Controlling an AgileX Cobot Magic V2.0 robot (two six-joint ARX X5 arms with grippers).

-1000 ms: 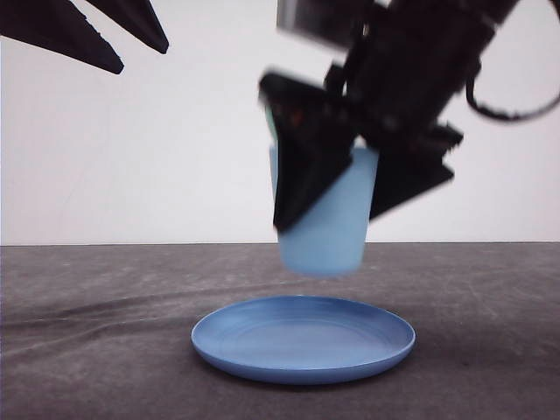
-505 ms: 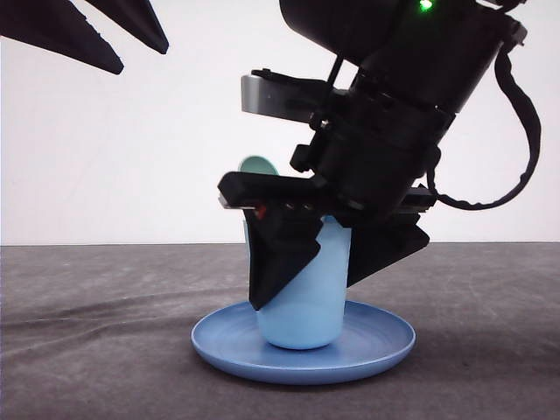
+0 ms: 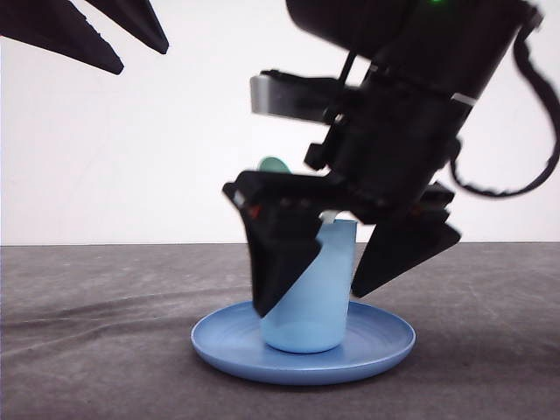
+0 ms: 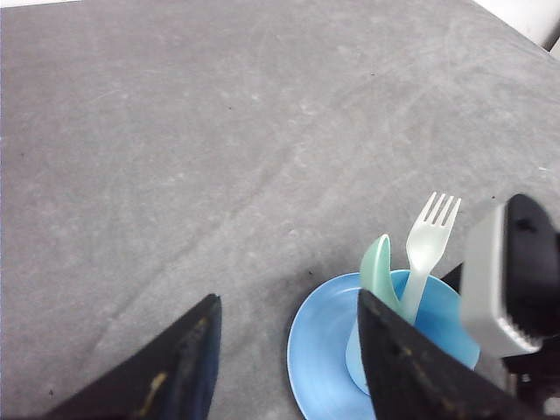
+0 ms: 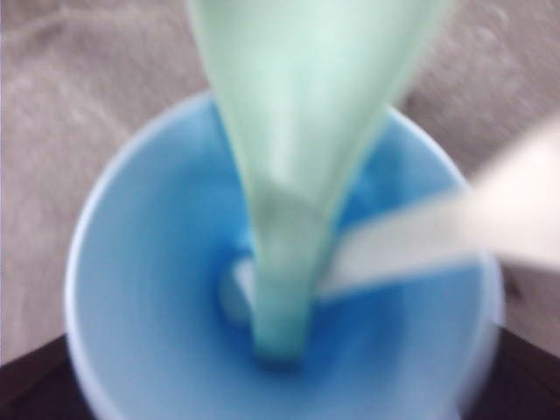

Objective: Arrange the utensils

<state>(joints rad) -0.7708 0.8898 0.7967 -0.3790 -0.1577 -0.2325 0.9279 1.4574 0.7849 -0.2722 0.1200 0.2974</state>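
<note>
The mint-green spoon [image 3: 273, 164] and the white fork [image 4: 429, 241] stand upright inside a light blue cup [image 3: 311, 289]. The cup rests on the round blue plate [image 3: 385, 337]. My right gripper [image 3: 308, 304] flanks the cup from above with a black finger on each side. In the right wrist view, blurred, the spoon [image 5: 297, 175] and fork [image 5: 437, 236] lean in the cup [image 5: 131, 289], with dark fingers at both lower corners. My left gripper [image 3: 140, 54] hangs open high at the left, holding nothing. From the left wrist view, the spoon [image 4: 378, 267] and plate [image 4: 319, 350] lie just past one of its fingers.
The dark grey table [image 3: 87, 350] stretches to both sides of the plate, with a white wall behind it. The bulky right arm [image 4: 516, 271] looms over the plate's right side.
My right gripper has come down with the cup from above the plate. The cup now stands on the plate, shifted slightly right since half a second ago. My left gripper has stayed put.
</note>
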